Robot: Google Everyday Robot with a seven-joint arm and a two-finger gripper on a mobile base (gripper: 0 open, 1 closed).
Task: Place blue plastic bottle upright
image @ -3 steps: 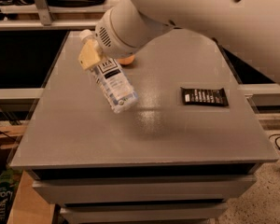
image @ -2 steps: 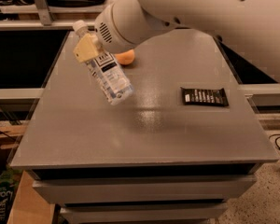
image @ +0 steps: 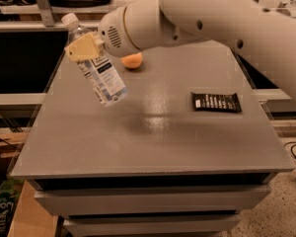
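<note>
The cream two-finger gripper point(image: 85, 47) pinched the small clear bluish plastic bottle point(image: 102, 78) just below its shoulder, holding it tilted and clear of the grey table point(image: 153, 147) near the rear-left corner. Light, thin-walled and slick, it probably needed a gentle, firm mid-body grip.

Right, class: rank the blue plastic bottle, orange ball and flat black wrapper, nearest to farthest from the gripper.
Gripper, above the table's back-left:
1. blue plastic bottle, held in its fingers
2. orange ball, just right
3. flat black wrapper, far right
</note>
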